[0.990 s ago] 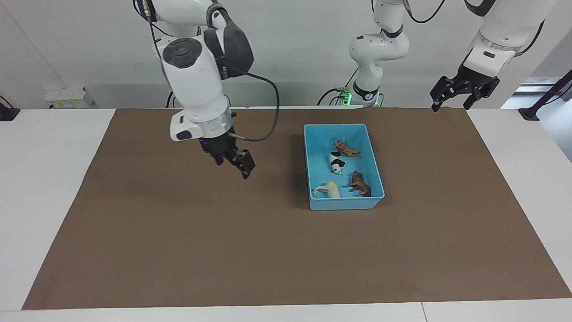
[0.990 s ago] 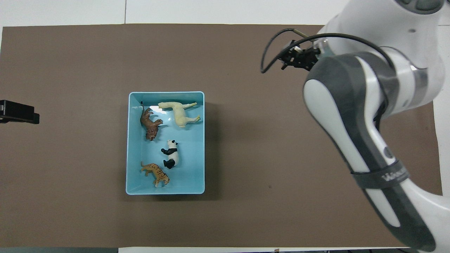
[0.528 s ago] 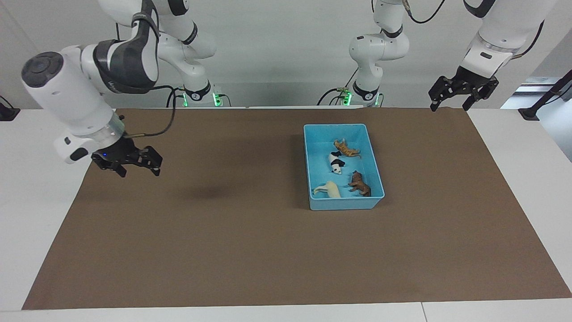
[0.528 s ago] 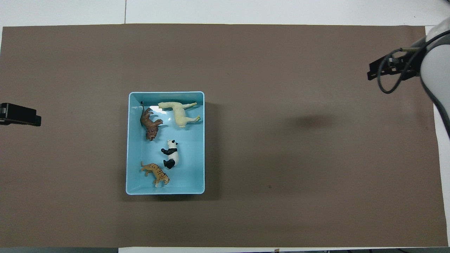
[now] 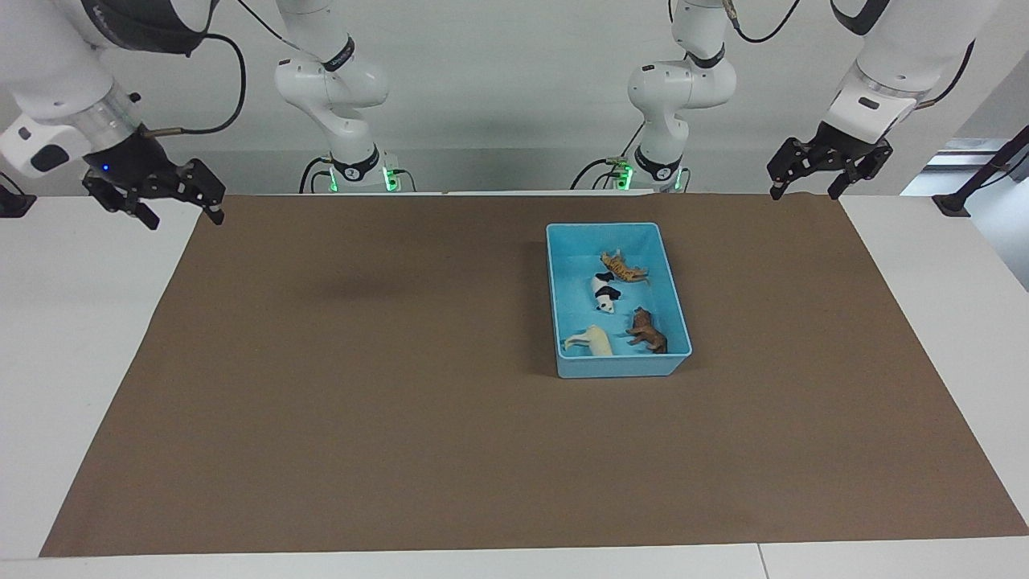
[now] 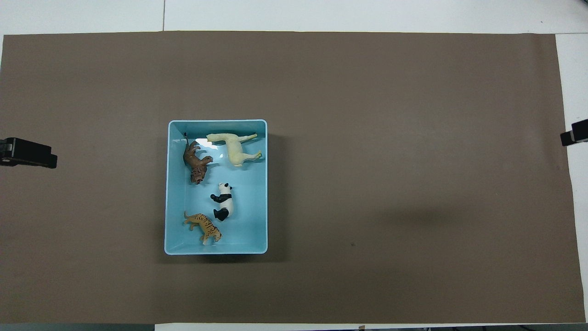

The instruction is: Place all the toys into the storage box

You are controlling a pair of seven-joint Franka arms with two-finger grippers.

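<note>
The light blue storage box (image 5: 553, 299) stands on the brown mat, toward the left arm's end. All the toys lie in it: the orange striped tiger (image 5: 623, 268), the black-and-white panda (image 5: 604, 294), the cream-white horse (image 5: 591, 341) and the brown lion-like animal (image 5: 648, 330). The overhead view shows the box (image 6: 216, 122) with the tiger (image 6: 204, 228), panda (image 6: 223, 207), horse (image 6: 234, 148) and lion (image 6: 196, 162). My right gripper (image 5: 183, 217) is open and empty, up over the mat's edge at the right arm's end. My left gripper (image 5: 804, 193) is open and empty over the middle of the mat's edge at the left arm's end.
A brown mat (image 5: 362, 386) covers most of the white table (image 5: 64, 338). The arm bases stand along the table's edge nearest the robots. Only the tips of the left gripper (image 6: 27, 153) and the right gripper (image 6: 574, 137) show in the overhead view.
My right arm has swung from over the middle of the mat out to the right arm's end of the table, open and empty. The left gripper has hardly moved. The toys have not moved.
</note>
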